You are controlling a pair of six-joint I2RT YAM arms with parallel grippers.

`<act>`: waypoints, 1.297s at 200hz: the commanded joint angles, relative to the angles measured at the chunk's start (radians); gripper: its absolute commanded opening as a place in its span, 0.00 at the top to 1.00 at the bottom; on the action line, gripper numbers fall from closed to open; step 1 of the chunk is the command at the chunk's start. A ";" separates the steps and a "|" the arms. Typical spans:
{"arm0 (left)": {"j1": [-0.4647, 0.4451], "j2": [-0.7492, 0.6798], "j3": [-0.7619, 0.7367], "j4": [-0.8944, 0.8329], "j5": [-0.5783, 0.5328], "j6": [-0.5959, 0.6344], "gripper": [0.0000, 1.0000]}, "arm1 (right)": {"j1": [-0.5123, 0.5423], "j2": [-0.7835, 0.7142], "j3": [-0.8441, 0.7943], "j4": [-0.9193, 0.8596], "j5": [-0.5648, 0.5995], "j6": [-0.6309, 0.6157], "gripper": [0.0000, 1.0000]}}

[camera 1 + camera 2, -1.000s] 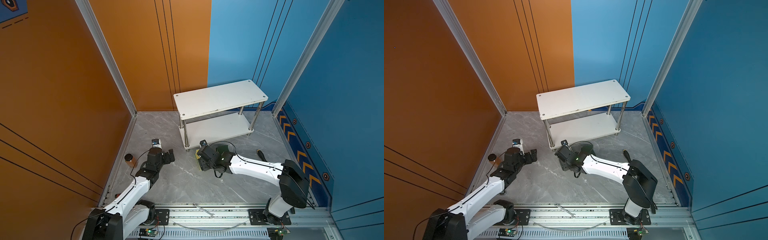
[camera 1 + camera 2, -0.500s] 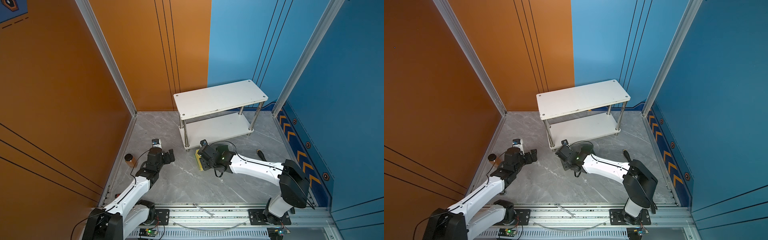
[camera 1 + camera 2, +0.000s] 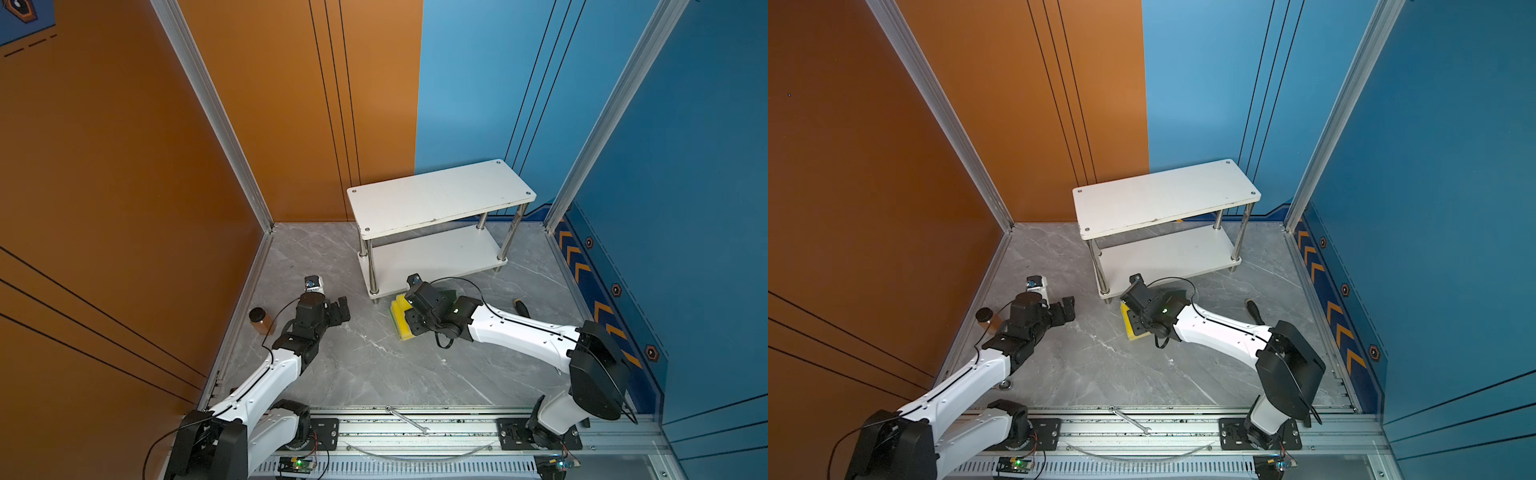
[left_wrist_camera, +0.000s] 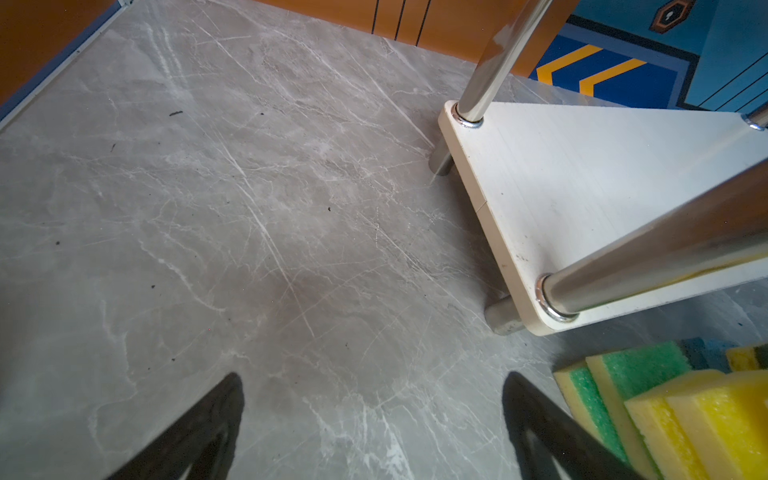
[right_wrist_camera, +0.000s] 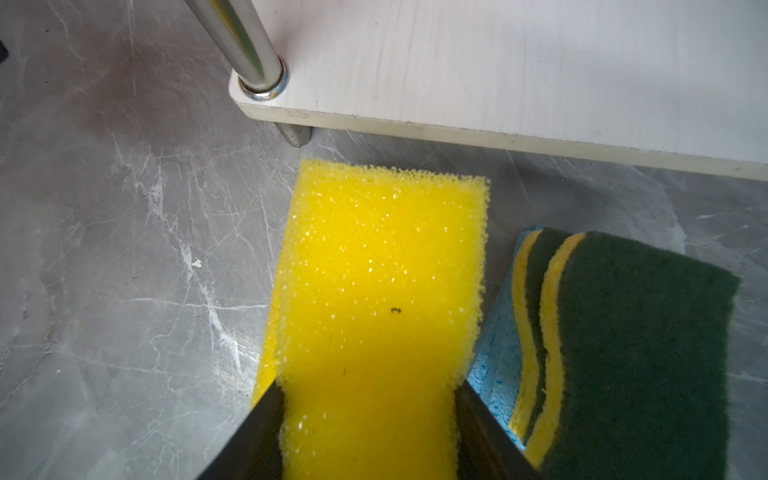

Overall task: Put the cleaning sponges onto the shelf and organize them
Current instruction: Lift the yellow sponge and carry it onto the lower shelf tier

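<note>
Several cleaning sponges lie in a pile on the floor by the shelf's (image 3: 440, 197) (image 3: 1163, 195) front left foot. My right gripper (image 5: 368, 388) is shut on the top yellow sponge (image 5: 374, 270) (image 3: 400, 318), squeezing its sides in. Beside it lie wavy dark-green-topped sponges (image 5: 644, 353) over a light blue one (image 5: 494, 374). The left wrist view shows bright green-on-yellow sponges (image 4: 640, 361) under the yellow ones. My left gripper (image 4: 372, 380) (image 3: 341, 309) is open over bare floor left of the pile. Both shelf boards (image 4: 582, 174) hold nothing.
A brown jar (image 3: 259, 320) stands by the left wall near my left arm. A black-handled tool (image 3: 521, 307) lies on the floor behind my right forearm. A wrench (image 3: 409, 420) rests on the front rail. Walls close in three sides.
The right gripper's jaws have closed onto the yellow sponge. The left arm has not moved.
</note>
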 commanded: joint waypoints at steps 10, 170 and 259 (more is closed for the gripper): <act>0.006 0.026 0.051 -0.005 0.017 -0.004 0.02 | -0.025 -0.044 -0.025 0.024 -0.052 -0.043 0.46; -0.001 -0.035 0.099 -0.109 -0.007 -0.007 0.02 | -0.571 -0.086 -0.009 0.055 -0.406 -0.363 0.46; 0.000 -0.069 0.136 -0.185 -0.020 0.008 0.02 | -0.742 0.054 0.061 0.184 -0.432 -0.427 0.47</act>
